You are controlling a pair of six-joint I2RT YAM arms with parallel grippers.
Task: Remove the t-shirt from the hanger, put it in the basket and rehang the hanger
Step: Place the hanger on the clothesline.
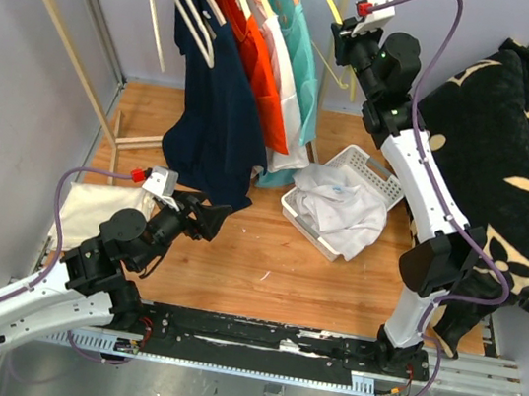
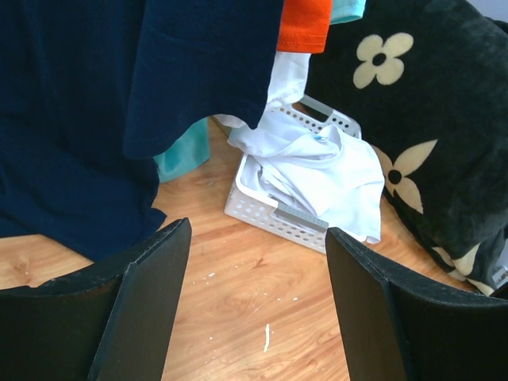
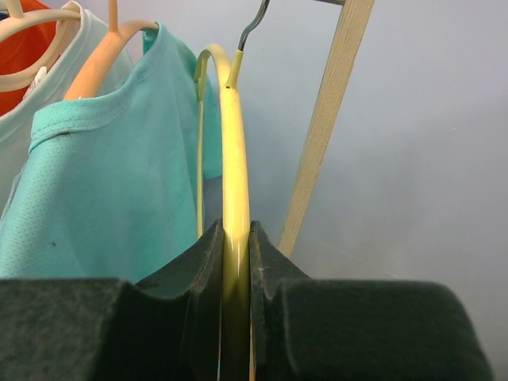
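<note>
Yellow hanger, bare, clenched between the jaws of the right gripper; left gripper released.
The hanger is at the far right end of the rack, just right of the teal shirt, with its hook up by the rack's wooden post. I cannot tell whether the hook sits on the rail. A white shirt, an orange shirt and a navy shirt hang further left. A white t-shirt lies crumpled in the basket on the floor, right of the navy hem. The left gripper hovers low at near left, jaws wide and holding nothing, facing that hem and the basket.
</note>
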